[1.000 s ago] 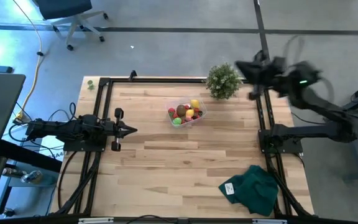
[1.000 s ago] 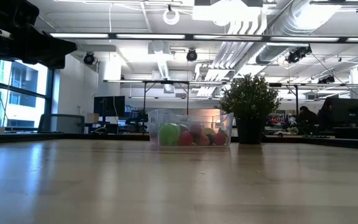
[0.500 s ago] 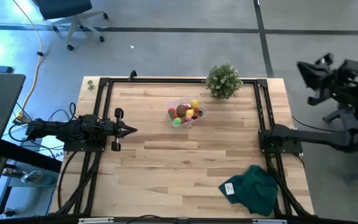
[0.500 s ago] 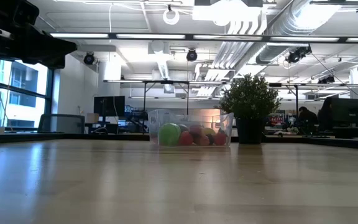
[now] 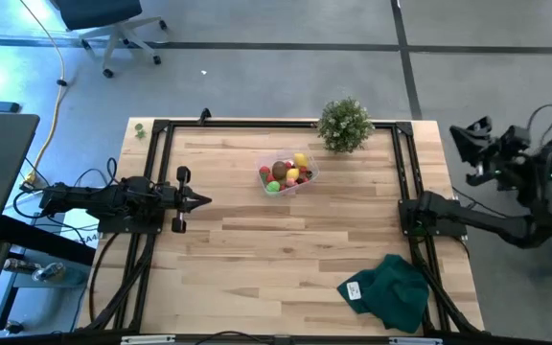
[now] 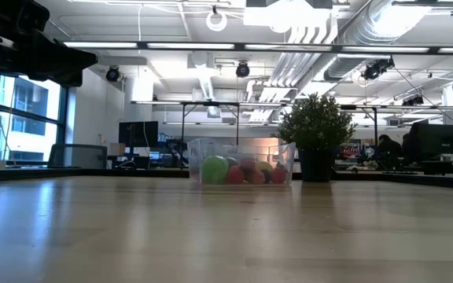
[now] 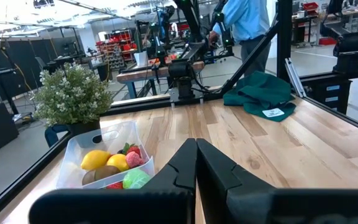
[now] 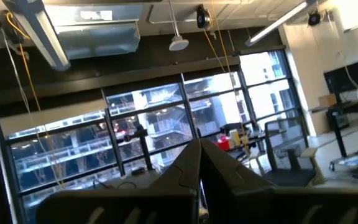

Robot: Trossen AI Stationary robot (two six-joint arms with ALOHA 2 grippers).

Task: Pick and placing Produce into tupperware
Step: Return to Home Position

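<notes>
The clear tupperware (image 5: 289,175) stands on its base on the wooden table, left of the plant and toward the far side. The produce lies inside it: a yellow lemon (image 7: 96,160), a brown kiwi (image 7: 107,172), a green ball (image 6: 215,169) and red berries (image 7: 133,158). My left gripper (image 5: 206,200) is shut and level at the table's left side, pointing toward the table's right edge, well short of the tupperware (image 7: 104,149). My right gripper (image 5: 454,133) is shut, holds nothing, and hangs beyond the table's right edge, tipped upward.
A bushy potted plant (image 5: 344,125) stands at the far edge, right of the tupperware. A dark green cloth (image 5: 391,290) lies at the near right corner. A black frame (image 5: 166,126) borders the table. A person in a blue shirt (image 7: 241,25) stands beyond the table.
My right arm has swung from above the far right corner by the plant out past the table's right edge, sinking a little and rolling its wrist. Its gripper has stayed shut. The tupperware and the produce have not moved.
</notes>
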